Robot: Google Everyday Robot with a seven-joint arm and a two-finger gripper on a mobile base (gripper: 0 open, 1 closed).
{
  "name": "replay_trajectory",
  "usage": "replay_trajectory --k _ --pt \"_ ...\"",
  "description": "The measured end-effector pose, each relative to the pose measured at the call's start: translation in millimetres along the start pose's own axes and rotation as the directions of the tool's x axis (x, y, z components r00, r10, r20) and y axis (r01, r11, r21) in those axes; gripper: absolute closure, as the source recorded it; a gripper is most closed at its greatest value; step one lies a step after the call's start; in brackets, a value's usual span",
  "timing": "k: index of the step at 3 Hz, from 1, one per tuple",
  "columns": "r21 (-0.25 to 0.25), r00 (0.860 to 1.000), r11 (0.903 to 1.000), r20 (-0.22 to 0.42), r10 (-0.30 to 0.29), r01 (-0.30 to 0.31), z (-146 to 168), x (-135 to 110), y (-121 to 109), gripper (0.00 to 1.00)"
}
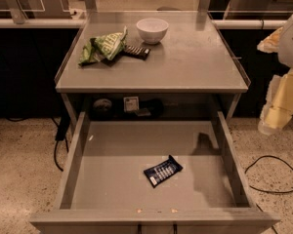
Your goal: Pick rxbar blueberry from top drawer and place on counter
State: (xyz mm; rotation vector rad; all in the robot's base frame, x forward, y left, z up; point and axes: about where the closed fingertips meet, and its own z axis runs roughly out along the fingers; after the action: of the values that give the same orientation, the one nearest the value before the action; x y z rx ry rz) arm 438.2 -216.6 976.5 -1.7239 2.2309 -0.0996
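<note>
1. The top drawer is pulled out from under the front edge of the counter, with its grey floor in full view.
2. It holds one thing, the rxbar blueberry. The bar lies flat and at a slant on the drawer floor, a little right of the middle. It sits nearer the front panel than the back and touches none of the walls.
3. A white bowl stands upright on the counter near the back edge, about midway along it. Its pale inner wall and outer side both show.
4. A crumpled green-and-white chip bag lies towards the back-left corner of the counter.
5. A dark bar with pale stripes lies against the right side of the chip bag, just in front of the bowl.
6. The gripper hangs beyond the right edge of the counter, outside the cart and higher than the counter top. It is well apart from the rxbar blueberry. It is wide open.
7. Count: one open drawer, one bowl, one chip bag, two bars (one navy in the drawer, one dark striped on the counter) and one gripper.
</note>
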Motion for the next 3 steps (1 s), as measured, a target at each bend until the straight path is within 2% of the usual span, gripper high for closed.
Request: replay_trajectory --k 1,2,3 --pt "0.0 1.0 1.0 0.0 0.0 0.0 0.0 0.0 0.0 0.0" --pt "-0.023 1.0 0.9997 0.029 0.008 -0.007 19.9 0.2 9.6 0.0" --pt "-0.047 0.997 0.9989 0.073 0.01 -0.006 54.2 -0.6 23.4 0.0"
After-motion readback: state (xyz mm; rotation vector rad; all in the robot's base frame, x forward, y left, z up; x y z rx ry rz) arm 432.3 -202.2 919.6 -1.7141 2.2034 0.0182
